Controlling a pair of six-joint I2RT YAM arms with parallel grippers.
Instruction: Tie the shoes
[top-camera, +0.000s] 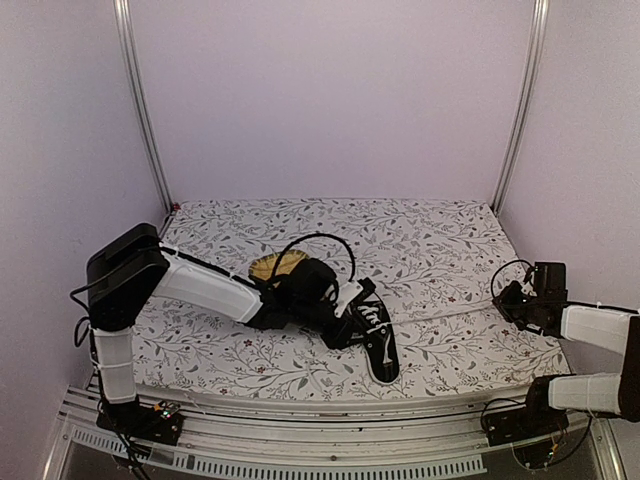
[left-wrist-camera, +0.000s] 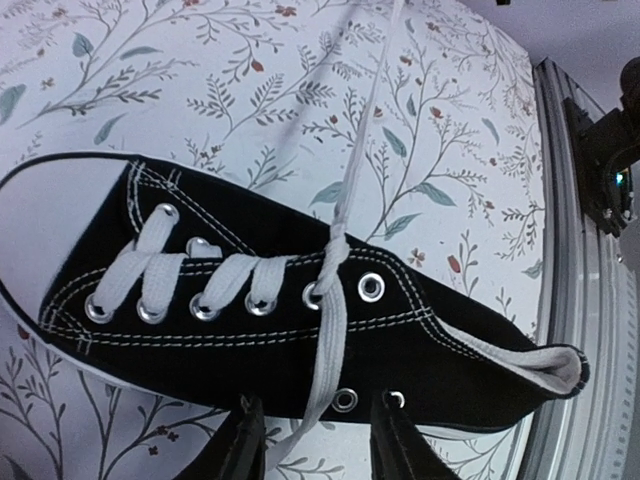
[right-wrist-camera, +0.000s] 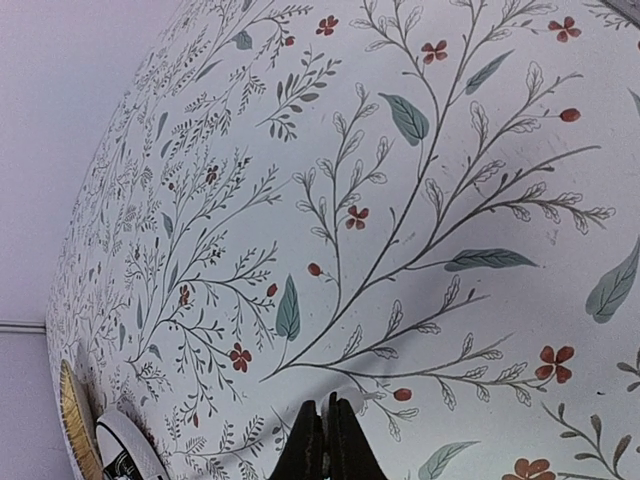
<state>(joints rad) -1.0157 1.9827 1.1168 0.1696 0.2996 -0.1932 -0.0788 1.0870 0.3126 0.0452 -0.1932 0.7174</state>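
Note:
The black sneaker (top-camera: 380, 350) with white sole lies on the flowered cloth, heel toward the near edge. In the left wrist view the sneaker (left-wrist-camera: 250, 350) fills the frame, its white laces crossed in a half knot (left-wrist-camera: 335, 245). One lace end (left-wrist-camera: 372, 110) runs away toward the right arm. The other end (left-wrist-camera: 322, 370) hangs down the shoe's side between my left gripper's (left-wrist-camera: 318, 440) open fingers. My left gripper (top-camera: 350, 318) hovers at the shoe's heel side. My right gripper (top-camera: 518, 298) is shut (right-wrist-camera: 330, 435) on the lace tip (right-wrist-camera: 357, 398), far to the right of the shoe.
A yellow woven mat (top-camera: 275, 265) lies behind the left arm, and its edge shows in the right wrist view (right-wrist-camera: 70, 420). The metal rail of the table frame (left-wrist-camera: 590, 300) runs along the near edge. Flowered cloth (top-camera: 420, 240) covers the table.

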